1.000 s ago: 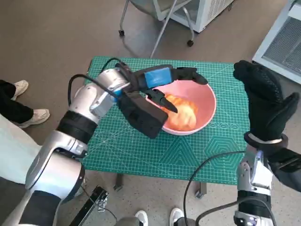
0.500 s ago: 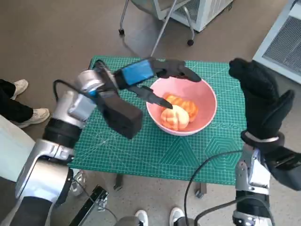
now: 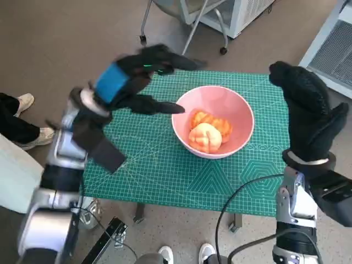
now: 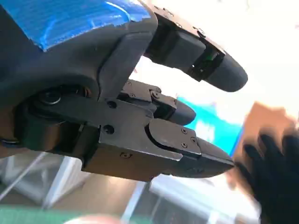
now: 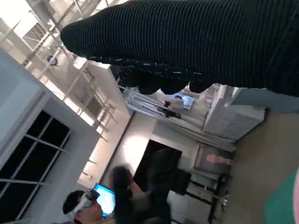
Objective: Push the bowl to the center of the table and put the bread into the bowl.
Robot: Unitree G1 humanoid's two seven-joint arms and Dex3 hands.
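We see a small table [image 3: 165, 170] topped with a green grid mat [image 3: 181, 181]. Directly on the mat sits a pink bowl [image 3: 239, 113], toward two o'clock from the mat's middle.

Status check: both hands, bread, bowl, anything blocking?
Left robot hand open, empty, raised left of the bowl. Right robot hand raised, empty, beside the table's right edge. Bread in bowl. Nothing in the way.

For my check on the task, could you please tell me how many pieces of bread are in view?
2, both inside the pink bowl: a pale bun nearer the robot and an orange piece touching it behind. More may be hidden beneath.
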